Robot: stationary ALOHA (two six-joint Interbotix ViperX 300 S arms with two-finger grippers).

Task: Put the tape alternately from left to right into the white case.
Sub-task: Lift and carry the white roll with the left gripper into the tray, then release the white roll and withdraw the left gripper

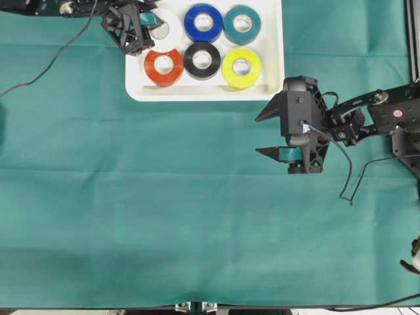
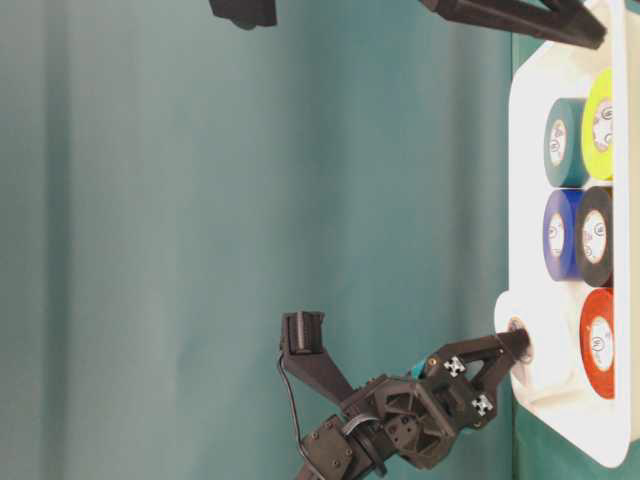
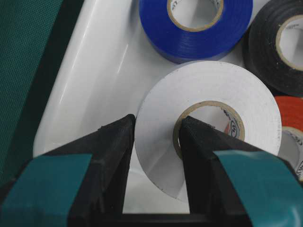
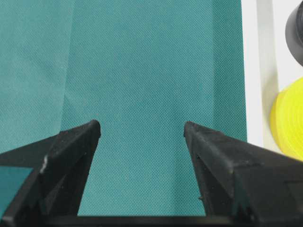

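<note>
Six rolls at white case [image 1: 272, 65], upper middle. My left claw [image 3: 156, 137] clamped on white tape [image 3: 208, 127] wall, hovering over empty upper-left slot directly below. Right claw [image 4: 142, 130] apart, idle over desk [image 1: 164, 210].

No legible text anywhere. Small printed marks sit on the inner cardboard core of the white tape roll [image 3: 208, 137], red and dark, too blurred to read. Similar small logos on the other rolls' cores in the table-level view, also unreadable.
</note>
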